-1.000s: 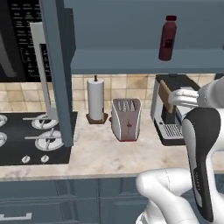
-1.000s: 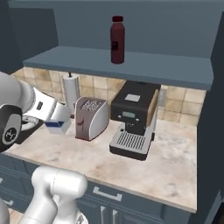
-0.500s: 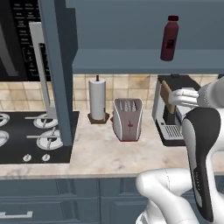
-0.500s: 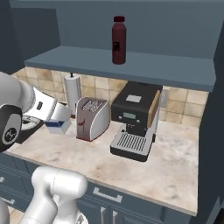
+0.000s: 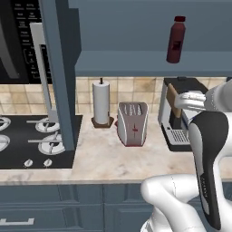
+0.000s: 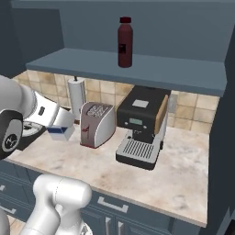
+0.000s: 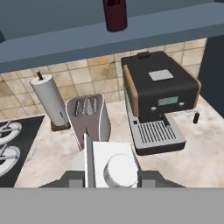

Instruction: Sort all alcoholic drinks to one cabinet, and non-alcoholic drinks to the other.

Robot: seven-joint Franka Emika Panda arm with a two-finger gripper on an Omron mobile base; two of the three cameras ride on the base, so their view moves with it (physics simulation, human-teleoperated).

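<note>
Tall maroon bottle (image 6: 125, 42) upright on the cabinet shelf (image 6: 151, 71), above the coffee machine (image 6: 142, 125).

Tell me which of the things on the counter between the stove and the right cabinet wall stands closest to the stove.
The paper towel roll: white, upright on its holder by the backsplash, just beside the stove. The toaster and the coffee machine stand farther right.

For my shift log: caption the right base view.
Maroon bottle upright on the open cabinet shelf above coffee machine and toaster.
</note>
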